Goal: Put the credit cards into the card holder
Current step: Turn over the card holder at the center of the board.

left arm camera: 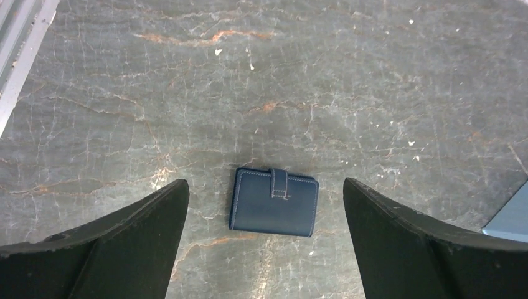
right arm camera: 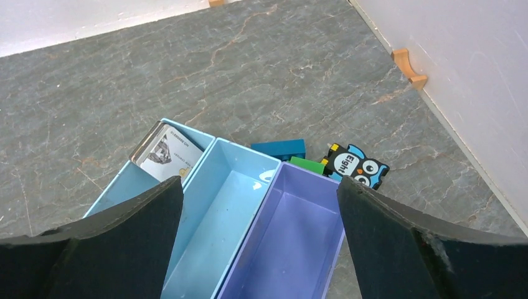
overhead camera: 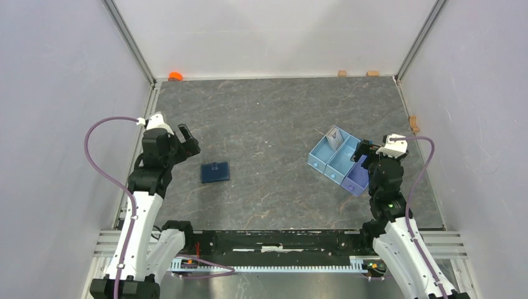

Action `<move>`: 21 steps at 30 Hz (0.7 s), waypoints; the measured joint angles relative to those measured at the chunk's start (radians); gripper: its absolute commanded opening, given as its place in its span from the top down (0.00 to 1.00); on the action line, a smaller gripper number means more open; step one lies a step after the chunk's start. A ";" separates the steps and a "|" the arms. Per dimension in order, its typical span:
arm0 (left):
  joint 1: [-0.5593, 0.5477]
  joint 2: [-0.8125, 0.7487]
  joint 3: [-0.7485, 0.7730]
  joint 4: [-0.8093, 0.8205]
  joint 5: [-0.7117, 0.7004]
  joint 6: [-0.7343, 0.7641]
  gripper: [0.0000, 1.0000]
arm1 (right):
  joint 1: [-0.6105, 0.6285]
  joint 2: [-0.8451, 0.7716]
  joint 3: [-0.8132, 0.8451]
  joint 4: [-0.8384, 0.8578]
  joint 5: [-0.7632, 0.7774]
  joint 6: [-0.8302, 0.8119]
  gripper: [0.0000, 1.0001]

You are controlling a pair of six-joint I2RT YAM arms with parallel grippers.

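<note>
The card holder (overhead camera: pixel 215 172) is a dark navy wallet, folded shut with its strap fastened, lying flat on the table left of centre. In the left wrist view it (left arm camera: pixel 274 202) lies between and beyond my open left gripper (left arm camera: pixel 266 249). The left gripper (overhead camera: pixel 185 141) hovers up and to the left of it, empty. The credit cards (right arm camera: pixel 167 151) are a small stack leaning in the far end of the tray's leftmost light-blue compartment (overhead camera: pixel 334 137). My right gripper (right arm camera: pixel 258 249) is open and empty above the tray's far right end.
The three-compartment tray (overhead camera: pixel 329 167) sits at the right, two light-blue bins and one purple bin (right arm camera: pixel 292 243) holding nothing visible. Behind it lie a blue block (right arm camera: pixel 279 148), a green block (right arm camera: pixel 306 164) and an owl card (right arm camera: pixel 357 165). Wooden blocks line the walls. An orange object (overhead camera: pixel 175 76) sits at the far left.
</note>
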 measured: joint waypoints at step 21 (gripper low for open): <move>0.005 0.061 -0.291 0.142 0.126 -0.247 0.00 | 0.000 0.112 0.048 -0.026 -0.376 -0.058 0.02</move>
